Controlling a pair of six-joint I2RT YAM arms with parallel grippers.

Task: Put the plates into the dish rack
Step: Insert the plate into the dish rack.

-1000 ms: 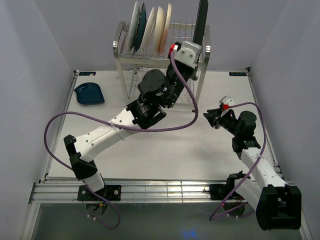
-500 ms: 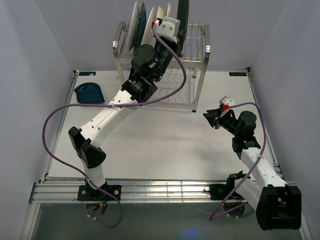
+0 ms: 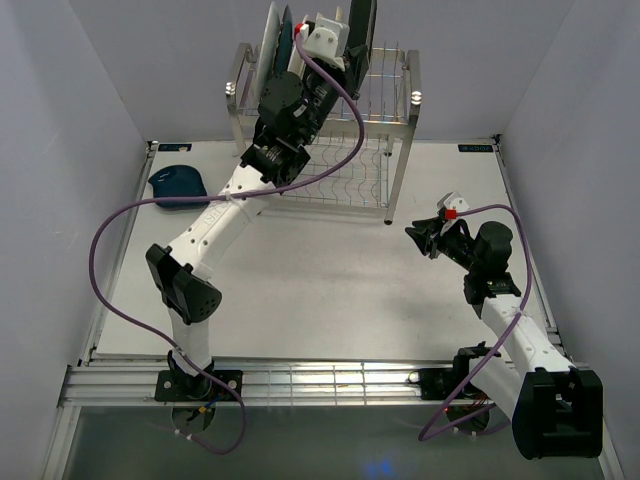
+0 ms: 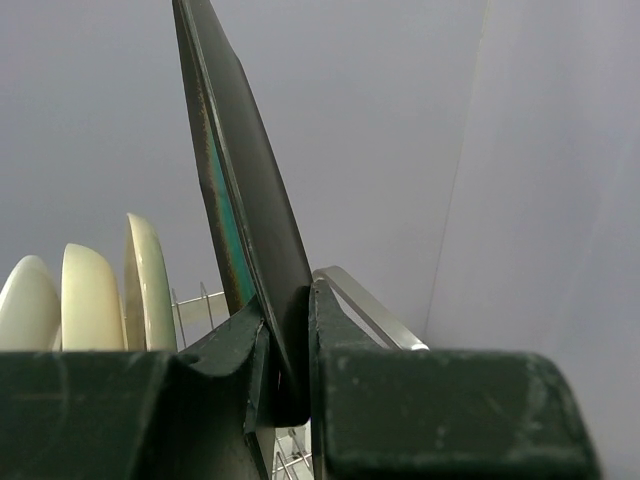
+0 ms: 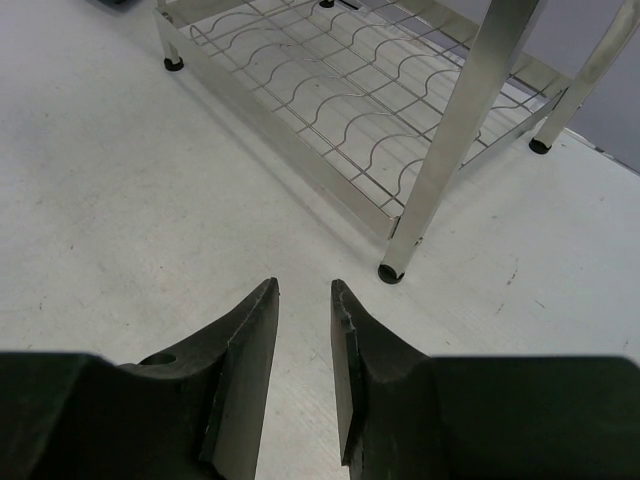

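Dish rack (image 3: 402,150) on white table (image 3: 330,290), grey walls (image 3: 470,60); left jaws clamp dark plate (image 4: 250,200), right jaws parted, empty.

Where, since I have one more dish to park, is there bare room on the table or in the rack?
Bare: the table's middle before the dish rack; its lower shelf; the upper shelf's right end. Crowded: the upper shelf's left, where plates stand beside the left tool clamping a dark-rimmed plate. A blue dish occupies the far-left corner.

1 high view looks down from behind — 2 close wrist views share its dish rack (image 3: 404,150).
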